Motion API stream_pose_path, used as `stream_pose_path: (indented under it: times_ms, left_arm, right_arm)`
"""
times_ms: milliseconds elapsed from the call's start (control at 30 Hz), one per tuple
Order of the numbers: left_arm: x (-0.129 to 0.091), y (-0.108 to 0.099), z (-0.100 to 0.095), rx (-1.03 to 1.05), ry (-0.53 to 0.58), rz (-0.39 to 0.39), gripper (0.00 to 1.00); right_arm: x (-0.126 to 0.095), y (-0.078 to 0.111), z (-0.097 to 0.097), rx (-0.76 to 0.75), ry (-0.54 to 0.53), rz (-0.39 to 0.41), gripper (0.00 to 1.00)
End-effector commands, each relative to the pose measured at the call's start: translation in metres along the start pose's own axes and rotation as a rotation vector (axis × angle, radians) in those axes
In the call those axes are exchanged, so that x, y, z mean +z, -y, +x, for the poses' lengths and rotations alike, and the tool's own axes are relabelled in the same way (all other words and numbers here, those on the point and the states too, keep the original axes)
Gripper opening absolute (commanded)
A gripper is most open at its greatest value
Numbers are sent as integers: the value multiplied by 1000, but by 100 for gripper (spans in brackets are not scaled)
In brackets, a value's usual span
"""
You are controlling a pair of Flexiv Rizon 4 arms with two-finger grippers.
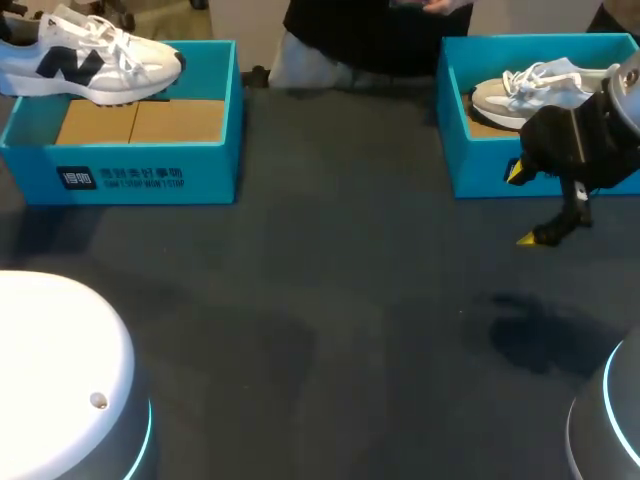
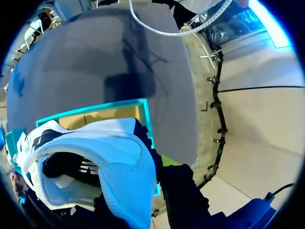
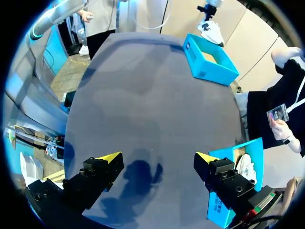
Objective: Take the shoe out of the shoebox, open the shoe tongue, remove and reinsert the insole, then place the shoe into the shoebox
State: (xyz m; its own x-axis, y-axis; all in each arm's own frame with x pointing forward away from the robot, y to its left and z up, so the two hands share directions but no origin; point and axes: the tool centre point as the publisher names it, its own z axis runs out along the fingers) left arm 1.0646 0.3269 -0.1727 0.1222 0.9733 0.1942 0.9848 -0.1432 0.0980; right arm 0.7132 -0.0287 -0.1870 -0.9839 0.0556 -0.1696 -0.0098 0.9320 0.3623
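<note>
- My left jaws: clamped on the white shoe (image 1: 90, 62), aloft over 1 shoebox (image 1: 200, 165) (fingertips hidden).
- My right jaws: wide open, empty, above the tabletop (image 1: 330, 330).

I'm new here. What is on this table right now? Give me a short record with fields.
Left box: blue, cardboard floor showing
White shoe: navy marks, over the left box's back edge
Right box: blue, grey shoe inside
Right claw: open, empty, above the table near the right box
</note>
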Motion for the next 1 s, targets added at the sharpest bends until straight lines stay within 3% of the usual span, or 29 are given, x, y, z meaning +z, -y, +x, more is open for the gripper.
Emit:
stream_pose_path:
  times_ms: [33, 333, 600, 1000]
  left_arm:
    - [-2, 6, -1, 1, -1, -20, 0]
    - [-2, 6, -1, 1, -1, -20, 0]
    - [7, -12, -5, -40, 18, -17, 0]
    - [46, -25, -22, -62, 14, -27, 0]
  right_arm:
    - [1, -1, -1, 1, -1, 2, 100]
    - [1, -1, -1, 1, -1, 2, 100]
    - [1, -1, -1, 1, -1, 2, 100]
    - [1, -1, -1, 1, -1, 2, 100]
